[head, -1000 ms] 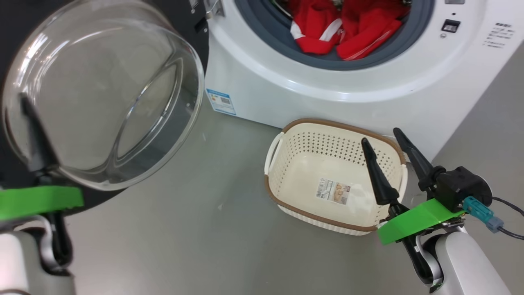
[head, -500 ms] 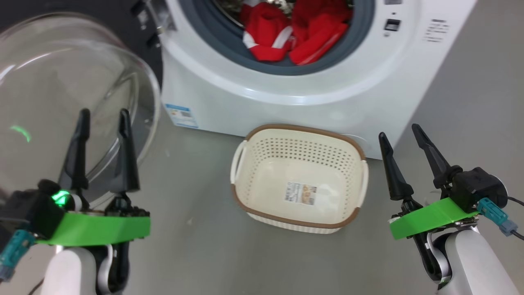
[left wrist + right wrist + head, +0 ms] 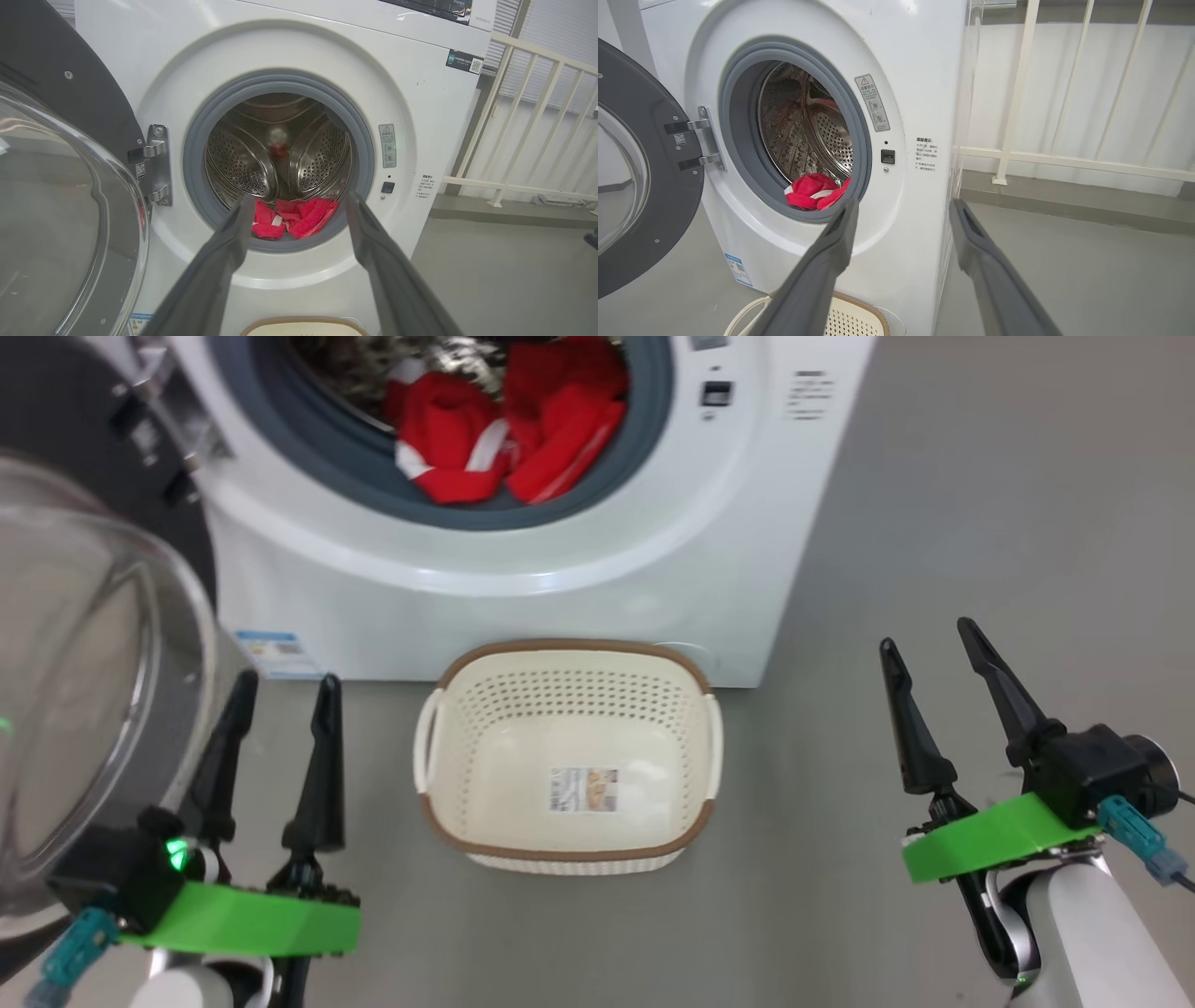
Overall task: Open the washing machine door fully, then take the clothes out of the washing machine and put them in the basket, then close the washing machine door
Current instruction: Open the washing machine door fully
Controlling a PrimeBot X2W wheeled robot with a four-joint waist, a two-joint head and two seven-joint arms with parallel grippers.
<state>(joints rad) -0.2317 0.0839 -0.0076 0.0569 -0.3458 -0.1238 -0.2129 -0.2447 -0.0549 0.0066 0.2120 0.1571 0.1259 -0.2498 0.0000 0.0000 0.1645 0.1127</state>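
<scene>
The white washing machine (image 3: pixel 597 551) stands with its door (image 3: pixel 84 672) swung wide to the left, the glass bowl bulging outward. Red clothes (image 3: pixel 495 439) with white stripes lie at the front of the steel drum, also seen as clothes (image 3: pixel 292 221) and clothes (image 3: pixel 815 191) in the wrist views. The cream basket (image 3: pixel 448 803) sits on the floor right before the machine, with nothing in it but a paper label. My left gripper (image 3: pixel 285 686) is open beside the door, left of the basket. My right gripper (image 3: pixel 924 635) is open, right of the basket. Neither holds anything.
A grey floor (image 3: pixel 980 504) stretches to the machine's right. A white railing (image 3: pixel 1064 158) stands against the wall beyond the machine. The open door (image 3: pixel 56 210) takes up the room at my left.
The head view has swung, so machine and basket sit further left in the picture. My left gripper, earlier against the door's glass, now stands free beside it. Both grippers stay open.
</scene>
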